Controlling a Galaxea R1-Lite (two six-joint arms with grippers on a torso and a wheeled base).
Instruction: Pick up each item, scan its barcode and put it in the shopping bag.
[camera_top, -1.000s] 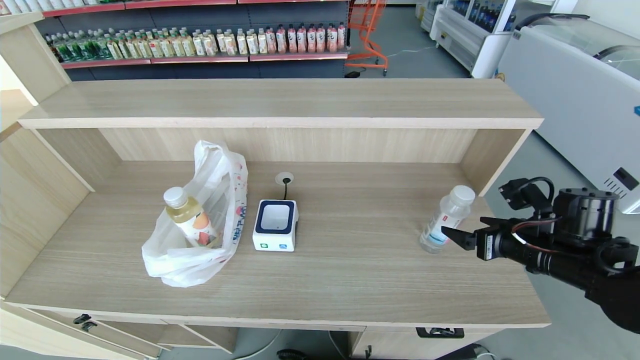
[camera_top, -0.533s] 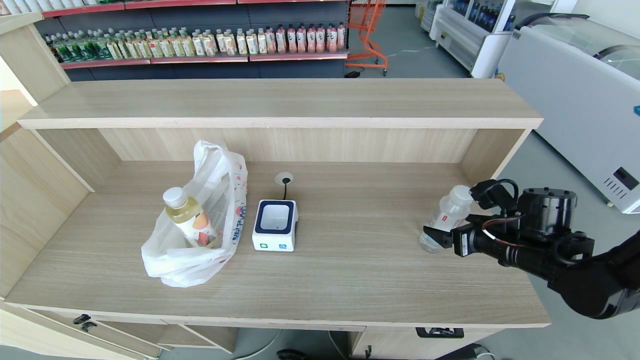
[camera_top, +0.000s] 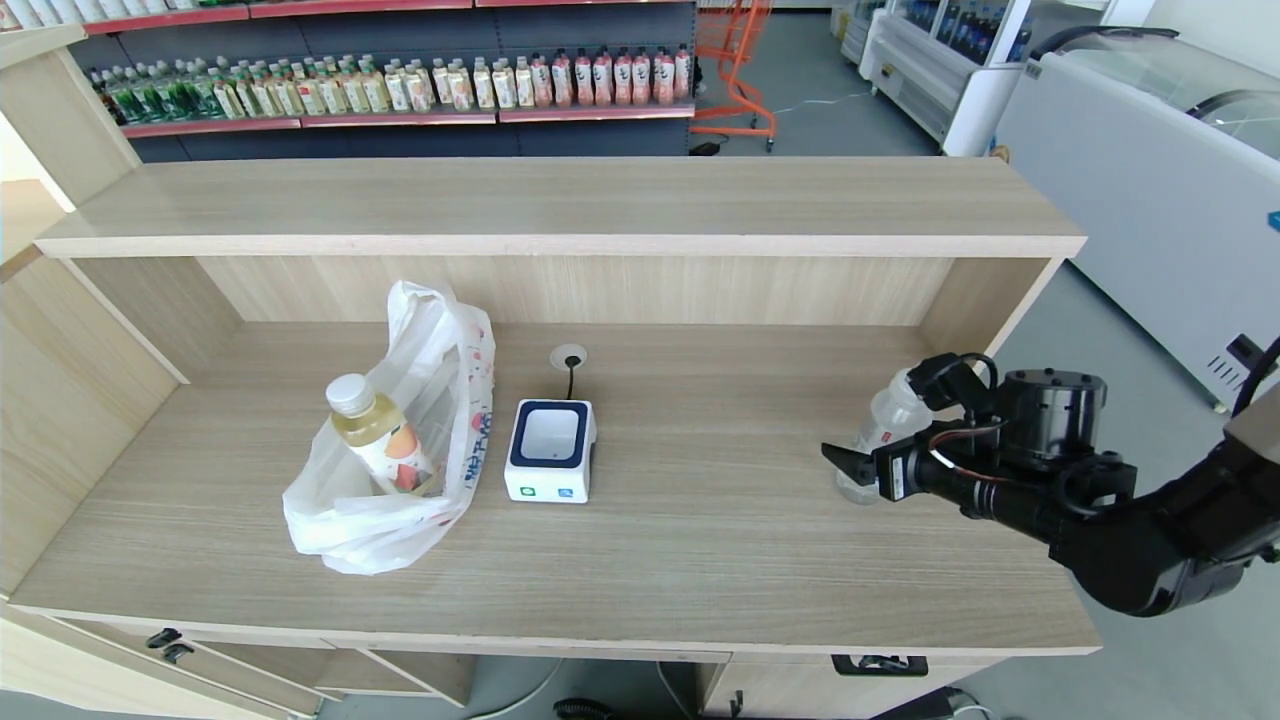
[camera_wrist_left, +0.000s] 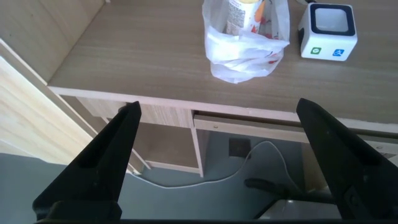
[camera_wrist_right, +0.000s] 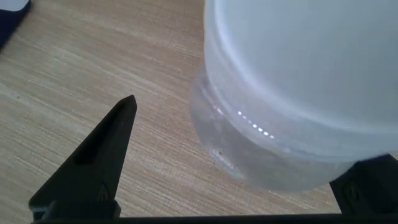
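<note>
A clear water bottle (camera_top: 882, 425) with a white and red label stands at the right end of the wooden counter (camera_top: 700, 520). My right gripper (camera_top: 862, 458) is open around its lower half, with one finger (camera_top: 838, 460) in front of it. In the right wrist view the bottle (camera_wrist_right: 292, 93) sits between the fingers (camera_wrist_right: 93, 162), close to the far one and apart from the near one. A white shopping bag (camera_top: 400, 500) at the left holds a tea bottle (camera_top: 375, 435). The scanner (camera_top: 552, 450) stands beside the bag. My left gripper (camera_wrist_left: 217, 162) hangs open above the counter's front edge.
A raised back wall and top shelf (camera_top: 560, 215) close off the counter behind, and side walls close both ends. A cable grommet (camera_top: 569, 356) sits behind the scanner. Bare counter lies between the scanner and the water bottle. In the left wrist view, the bag (camera_wrist_left: 245, 46) and scanner (camera_wrist_left: 328, 31) show above a drawer front.
My right arm has moved left along the counter, and its open fingers now flank the water bottle instead of standing to its right. The bag, tea bottle and scanner have not moved.
</note>
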